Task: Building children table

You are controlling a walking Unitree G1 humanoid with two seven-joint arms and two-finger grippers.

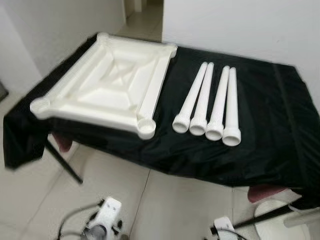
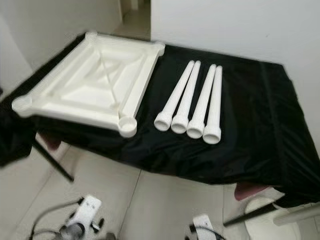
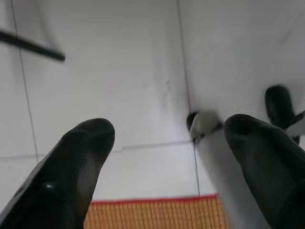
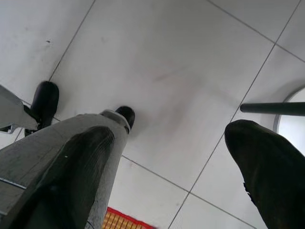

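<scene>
Left eye view: tabletop (image 1: 107, 82) laid upside down, upper left of frame; four legs (image 1: 207, 102) lined at centre, long axes running up-frame, sockets nearest. Left gripper (image 3: 167, 162) and right gripper (image 4: 169, 164) held wide open, nothing gripped, pointed at floor (image 3: 119, 71). Legs judged nearer right arm.

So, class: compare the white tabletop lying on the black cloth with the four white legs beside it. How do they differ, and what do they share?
The tabletop is one broad, flat square panel; the legs are four slim round tubes. The tabletop lies upside down, ribs and round corner sockets showing; the legs lie on their sides in a row, touching, wider ends nearest the camera. The tabletop sits on the left, the legs to its right. Both are white plastic, resting unassembled on the black cloth.
</scene>
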